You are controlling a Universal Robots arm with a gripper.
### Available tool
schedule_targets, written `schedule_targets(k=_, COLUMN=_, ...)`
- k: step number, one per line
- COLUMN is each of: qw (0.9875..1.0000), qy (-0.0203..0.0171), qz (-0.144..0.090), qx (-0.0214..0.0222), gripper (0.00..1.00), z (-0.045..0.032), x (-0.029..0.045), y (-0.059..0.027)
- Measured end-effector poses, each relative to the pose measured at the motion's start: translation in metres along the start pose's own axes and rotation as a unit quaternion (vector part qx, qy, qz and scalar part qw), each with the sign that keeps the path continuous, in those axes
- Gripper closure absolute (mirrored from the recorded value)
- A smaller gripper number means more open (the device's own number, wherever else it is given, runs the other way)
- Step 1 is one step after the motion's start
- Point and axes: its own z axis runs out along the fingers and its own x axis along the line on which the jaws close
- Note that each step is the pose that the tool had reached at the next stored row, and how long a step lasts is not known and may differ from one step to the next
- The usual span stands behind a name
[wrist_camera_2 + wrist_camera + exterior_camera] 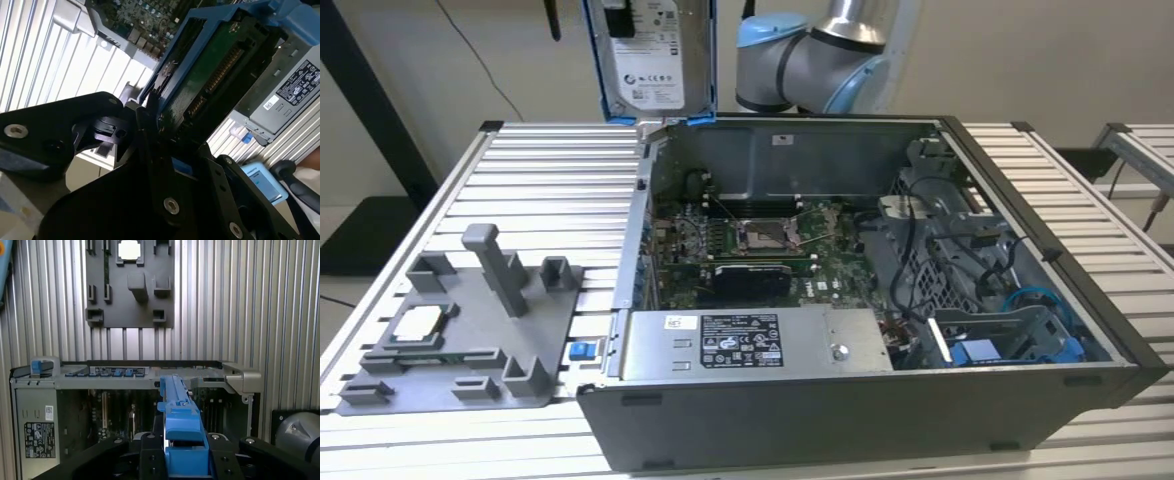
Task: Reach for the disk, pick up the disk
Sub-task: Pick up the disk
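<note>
One disk (655, 60), held up in the air on edge, above the back corner of the open computer case (854, 420) on the exterior view's left. It is clear of the case and of the table (547, 170), so the pick-up looks done. The hand (183, 460) is clamped on the disk. In the first wrist view the black fingers (150, 455) sit tight on both sides of the blue frame, gripping the flat faces, probably because the thin edge gives no purchase. Upright hold likely suits drawing it out of a narrow bay.

Materials:
- Disk: flat silver metal slab with a white label, a bright blue hard plastic frame round the edge, and a green circuit board underside in the second wrist view.
- Hand: matte black, angular, bolted plates.
- Table: ribbed aluminium slats, shiny.
- Case: grey sheet steel, lid off, with motherboard (761, 240) and boxy metal power supply (747, 345) exposed.
- Fixture plate (467, 385): grey plastic with posts and pockets, lying beside the case. It holds the small square silver chip (420, 323), untouched.
</note>
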Motion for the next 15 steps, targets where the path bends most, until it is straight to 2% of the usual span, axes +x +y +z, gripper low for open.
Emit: schedule_targets(k=15, qw=1.0000, qy=0.0000, qz=0.000, qx=0.0000, gripper=1.00, z=0.0013, x=-0.0011, y=-0.0434)
